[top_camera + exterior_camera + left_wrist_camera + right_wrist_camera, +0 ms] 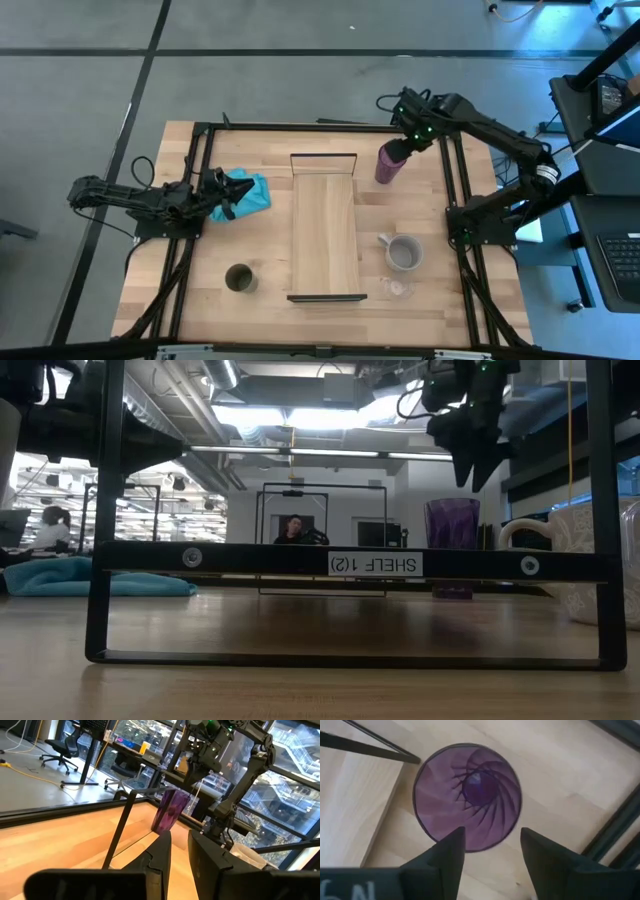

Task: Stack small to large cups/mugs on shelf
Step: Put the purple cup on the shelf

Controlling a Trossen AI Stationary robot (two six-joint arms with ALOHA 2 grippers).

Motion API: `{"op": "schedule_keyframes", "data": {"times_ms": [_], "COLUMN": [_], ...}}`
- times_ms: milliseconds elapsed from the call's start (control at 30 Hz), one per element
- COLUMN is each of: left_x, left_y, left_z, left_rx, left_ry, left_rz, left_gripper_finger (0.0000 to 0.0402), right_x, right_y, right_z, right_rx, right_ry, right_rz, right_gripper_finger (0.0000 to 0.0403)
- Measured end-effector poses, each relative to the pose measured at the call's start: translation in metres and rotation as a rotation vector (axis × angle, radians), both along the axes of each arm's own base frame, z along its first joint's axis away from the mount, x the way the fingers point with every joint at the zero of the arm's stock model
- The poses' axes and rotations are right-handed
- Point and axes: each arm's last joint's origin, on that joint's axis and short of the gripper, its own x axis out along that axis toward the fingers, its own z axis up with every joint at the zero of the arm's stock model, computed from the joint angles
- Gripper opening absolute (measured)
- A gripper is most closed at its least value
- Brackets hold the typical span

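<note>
The right gripper (490, 855) is held directly above the purple tumbler (468, 797), fingers apart and clear of its rim; the tumbler stands upright and empty on the counter (200, 300) just beside the shelf (324, 235), which is bare. If one finger is lowered onto the rim, the tall tumbler could be tipped. The left gripper (228, 195) is parked at the teal cloth (255, 192), fingers nearly together.

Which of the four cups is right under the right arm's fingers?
The tall purple tumbler, upright on the table beside the shelf's far end; the right gripper hangs open over its mouth. The others stand nearer the front.
</note>
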Motion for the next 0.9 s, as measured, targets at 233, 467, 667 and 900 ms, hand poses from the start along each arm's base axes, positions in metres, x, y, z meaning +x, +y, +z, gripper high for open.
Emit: {"op": "schedule_keyframes", "data": {"times_ms": [233, 467, 667, 900], "left_x": [0.000, 0.000, 0.000, 0.000], "left_y": [0.000, 0.000, 0.000, 0.000], "left_z": [0.000, 0.000, -0.001, -0.001], "left_rx": [0.001, 0.001, 0.002, 0.002], "left_ry": [0.000, 0.000, 0.013, 0.013], "left_rz": [0.001, 0.002, 0.002, 0.001], "left_gripper_finger": [0.0060, 0.0060, 0.0060, 0.0060], "right_x": [0.001, 0.000, -0.003, 0.001], "right_y": [-0.002, -0.007, -0.009, -0.009], "right_z": [-0.002, -0.006, -0.031, -0.038], "right_rx": [-0.021, -0.062, -0.016, -0.028], "right_ry": [-0.010, 0.007, 0.024, -0.006], "right_rz": [-0.004, -0.030, -0.061, -0.061], "right_gripper_finger": [0.0193, 0.0193, 0.0193, 0.0191]}}
